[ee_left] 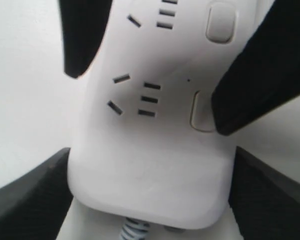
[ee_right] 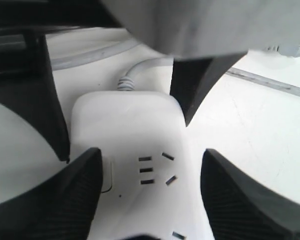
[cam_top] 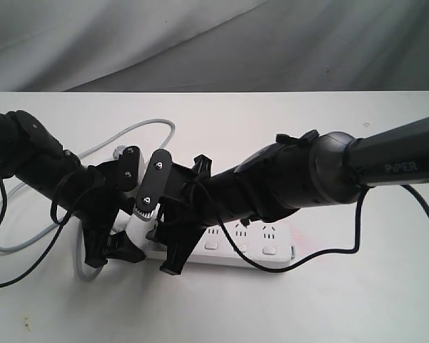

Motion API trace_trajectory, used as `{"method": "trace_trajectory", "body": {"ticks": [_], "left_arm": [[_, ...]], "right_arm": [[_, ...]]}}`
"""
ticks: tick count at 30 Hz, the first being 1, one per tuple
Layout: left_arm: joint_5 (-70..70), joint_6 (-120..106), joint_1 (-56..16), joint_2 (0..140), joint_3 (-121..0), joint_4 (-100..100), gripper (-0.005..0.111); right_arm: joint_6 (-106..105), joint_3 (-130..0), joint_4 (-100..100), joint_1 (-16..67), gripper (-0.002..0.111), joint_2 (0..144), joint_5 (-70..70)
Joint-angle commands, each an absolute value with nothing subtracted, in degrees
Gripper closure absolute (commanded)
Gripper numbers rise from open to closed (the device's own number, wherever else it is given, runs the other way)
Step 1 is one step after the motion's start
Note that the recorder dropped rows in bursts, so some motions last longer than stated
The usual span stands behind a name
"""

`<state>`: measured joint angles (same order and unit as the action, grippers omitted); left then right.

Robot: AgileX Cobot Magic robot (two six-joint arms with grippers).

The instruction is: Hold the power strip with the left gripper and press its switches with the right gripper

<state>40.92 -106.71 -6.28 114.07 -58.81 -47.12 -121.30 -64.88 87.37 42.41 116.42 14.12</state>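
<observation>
**Both grippers crowded at the cord end of a power strip**

A long white rounded plastic power strip (cam_top: 250,246) lay flat on a white surface (cam_top: 342,307), well clear of the far edge, with its long axis running side to side, parallel to that edge. The black two-finger left gripper (ee_left: 150,160) sat at the strip's left, cord end. Its jaws were clamped across the width, with pads against both long sides as far as the wrist view showed. The black right gripper (ee_right: 150,165), on a thick right arm stretched across the middle, hovered just beside it with jaws wide apart. One finger (ee_right: 55,200) was over the first of the small white square switches (ee_left: 198,112); whether it touched could not be told. The other switches ran off rightward beneath the right arm, so pressing probably meant a short drop, then travel right along the strip. The grey cord (cam_top: 139,128) looped toward the surface's left edge. Bare surface lay in front and to the right.
</observation>
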Motion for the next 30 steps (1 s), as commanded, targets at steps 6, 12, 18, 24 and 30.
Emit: {"method": "trace_trajectory", "body": {"ticks": [6, 12, 18, 24, 30], "left_arm": [[40.78, -106.49, -6.59, 114.25, -59.01, -47.98, 0.051], [40.78, -106.49, -6.59, 114.25, -59.01, -47.98, 0.051], [40.78, -106.49, -6.59, 114.25, -59.01, -47.98, 0.051], [40.78, -106.49, -6.59, 114.25, -59.01, -47.98, 0.051], [40.78, -106.49, -6.59, 114.25, -59.01, -47.98, 0.051]], "right_arm": [[-122.55, -64.50, 87.61, 42.16, 0.054, 116.40, 14.83], [-122.71, -64.78, 87.67, 42.16, 0.054, 116.52, 14.64], [-122.71, -64.78, 87.66, 41.95, 0.054, 117.71, 14.47], [-122.71, -64.78, 87.66, 41.82, 0.054, 118.36, 14.29], [-122.71, -64.78, 87.57, 41.82, 0.054, 118.37, 13.24]]}}
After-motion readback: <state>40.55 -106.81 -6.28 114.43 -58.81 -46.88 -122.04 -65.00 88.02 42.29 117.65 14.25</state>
